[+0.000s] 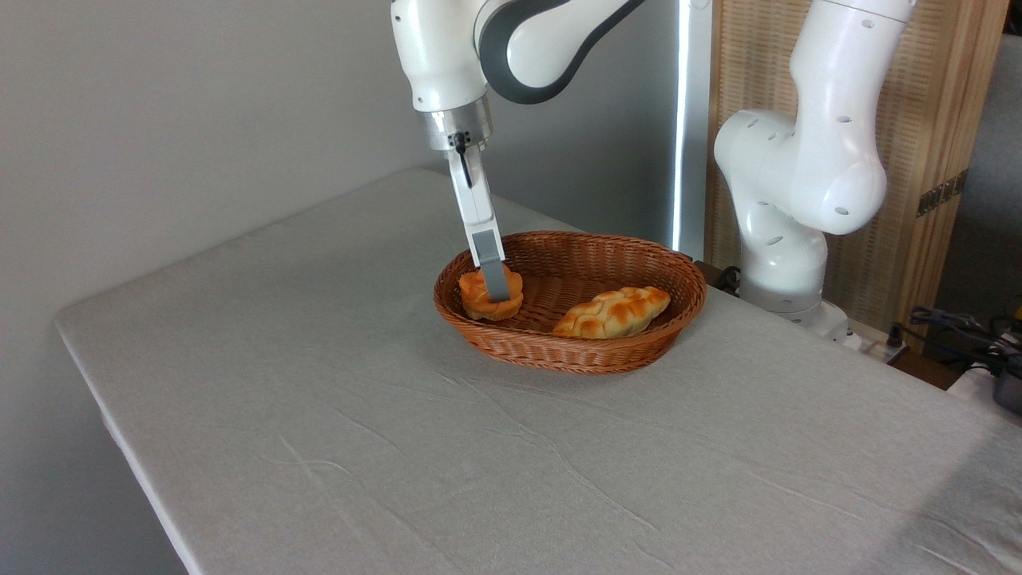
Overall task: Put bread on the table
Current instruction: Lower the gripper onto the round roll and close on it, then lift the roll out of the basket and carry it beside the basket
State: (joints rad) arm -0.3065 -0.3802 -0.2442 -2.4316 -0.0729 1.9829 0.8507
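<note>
Your white arm reaches down from the top of the view, and its end effector (496,281) dips into the brown oval wicker basket (631,351) standing on the wrinkled light-grey cloth tabletop (335,415). The small round orange-golden knotted bun (481,296) sits at the left end of the basket, just inside the rim. You see one grey finger pad (493,275) lying across the front of the bun; the other finger is hidden behind, so you cannot tell whether the bun is gripped or how wide the fingers stand. A longer, paler braided oval loaf (613,311) lies to the right in the same basket, apart from the bun.
</note>
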